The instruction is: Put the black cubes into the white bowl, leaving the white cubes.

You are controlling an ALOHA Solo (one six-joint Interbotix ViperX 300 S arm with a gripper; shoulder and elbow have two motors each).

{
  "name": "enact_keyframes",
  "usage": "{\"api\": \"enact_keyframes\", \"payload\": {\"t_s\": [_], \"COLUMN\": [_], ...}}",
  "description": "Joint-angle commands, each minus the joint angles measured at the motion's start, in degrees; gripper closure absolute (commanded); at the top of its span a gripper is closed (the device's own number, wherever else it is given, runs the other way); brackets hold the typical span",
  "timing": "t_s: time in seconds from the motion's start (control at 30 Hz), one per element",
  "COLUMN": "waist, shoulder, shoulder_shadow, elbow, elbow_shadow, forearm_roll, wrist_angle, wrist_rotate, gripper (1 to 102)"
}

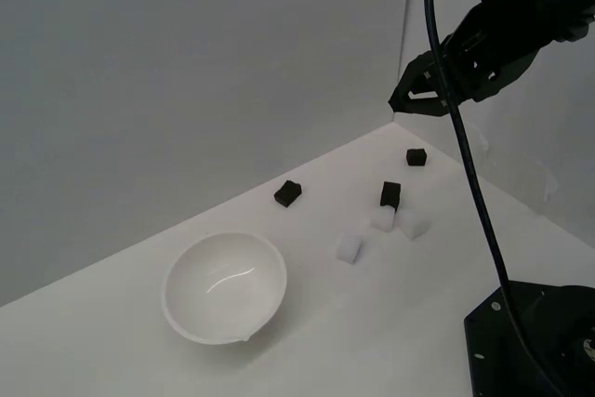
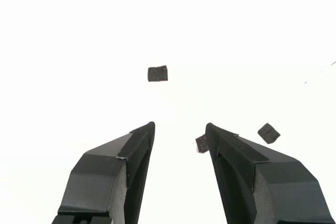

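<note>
Hovering gripper (image 2: 179, 129) spread, empty; three black cubes (image 1: 287, 193), three white cubes (image 1: 349, 248), one white bowl (image 1: 186, 309)

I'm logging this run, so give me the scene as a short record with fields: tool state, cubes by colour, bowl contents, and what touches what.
tool: tool open, raised above the table, holding nothing
black cubes: three on the table, one nearest the bowl, one by the white cubes, one farthest back
white cubes: three, two close together, one apart
white bowl: white bowl upright, empty
contact: middle black cube appears to touch a white cube
</note>
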State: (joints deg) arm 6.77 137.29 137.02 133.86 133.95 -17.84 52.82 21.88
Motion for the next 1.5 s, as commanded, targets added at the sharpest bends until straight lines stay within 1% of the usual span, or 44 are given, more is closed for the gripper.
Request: {"api": "enact_keyframes", "payload": {"t_s": [0.0, 0.1, 0.2, 0.37, 0.47, 0.57, 0.67, 0.73, 0.87, 1.03, 1.33, 1.4, 1.47], "waist": [1.41, 1.85, 2.2, 3.34, 4.22, 5.01, 5.1, 5.1, 5.36, 5.54, 5.63, 5.63, 5.63], "shoulder": [-2.02, -5.8, -8.61, -11.78, -13.18, -15.03, -16.52, -17.67, -20.83, -24.17, -31.38, -32.26, -32.96], "shoulder_shadow": [-1.85, -5.54, -8.35, -11.51, -13.01, -14.85, -16.35, -17.49, -20.57, -23.99, -31.11, -31.99, -32.7], "elbow": [0.79, 1.14, 1.14, 1.32, 1.58, 2.29, 3.43, 4.31, 5.62, 5.62, 5.71, 5.71, 5.71], "elbow_shadow": [0.44, 0.79, 0.79, 1.05, 1.32, 2.02, 3.25, 4.13, 5.45, 5.45, 5.63, 5.63, 5.63], "forearm_roll": [-0.79, -0.79, -0.7, -0.7, -0.7, -0.7, -0.7, -0.7, -0.7, -0.7, -0.79, -0.79, -0.79], "wrist_angle": [-0.79, -2.02, -3.78, -6.77, -9.05, -11.16, -14.06, -15.21, -16.44, -18.28, -18.63, -18.63, -18.46], "wrist_rotate": [0.26, 0.44, 1.23, 1.32, 2.2, 2.46, 2.46, 2.46, 2.46, 2.46, 2.46, 2.46, 2.46], "gripper": [50, 50, 50, 50, 50, 50, 50, 50, 50, 50, 49, 46, 39]}}
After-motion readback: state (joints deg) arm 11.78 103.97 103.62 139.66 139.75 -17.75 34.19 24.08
